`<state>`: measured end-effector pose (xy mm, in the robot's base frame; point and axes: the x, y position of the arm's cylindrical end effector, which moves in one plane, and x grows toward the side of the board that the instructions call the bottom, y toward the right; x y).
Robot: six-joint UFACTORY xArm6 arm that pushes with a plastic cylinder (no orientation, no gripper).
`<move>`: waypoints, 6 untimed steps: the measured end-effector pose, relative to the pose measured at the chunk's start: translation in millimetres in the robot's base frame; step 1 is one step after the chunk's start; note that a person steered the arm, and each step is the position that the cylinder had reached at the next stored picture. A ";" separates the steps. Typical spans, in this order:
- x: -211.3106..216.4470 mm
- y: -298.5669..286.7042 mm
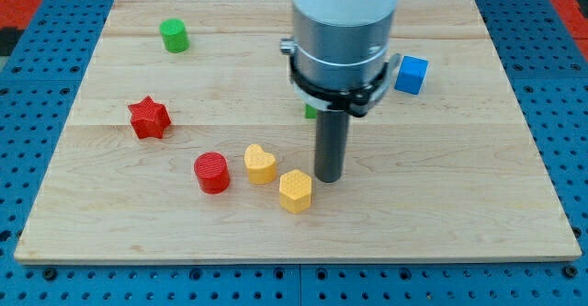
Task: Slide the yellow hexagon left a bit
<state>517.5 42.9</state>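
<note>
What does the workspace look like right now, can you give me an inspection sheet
Surface: wooden board, flat.
Job's things: yellow hexagon near the view's bottom centre; my tip just to its right, slightly above.
Clutter: yellow heart, red cylinder, red star, green cylinder, blue cube; a green block mostly hidden behind the arm.
Gripper: none fitted.
Cables: nothing seen.
Surroundings: blue perforated base around the board.

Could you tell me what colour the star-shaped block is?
Red: the star block shows plainly at the camera view's left.
</note>
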 end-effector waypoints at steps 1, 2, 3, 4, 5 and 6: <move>0.4 33.3; 13.9 51.9; 13.4 19.2; 8.1 -15.8; 7.3 -45.4; 7.3 -58.8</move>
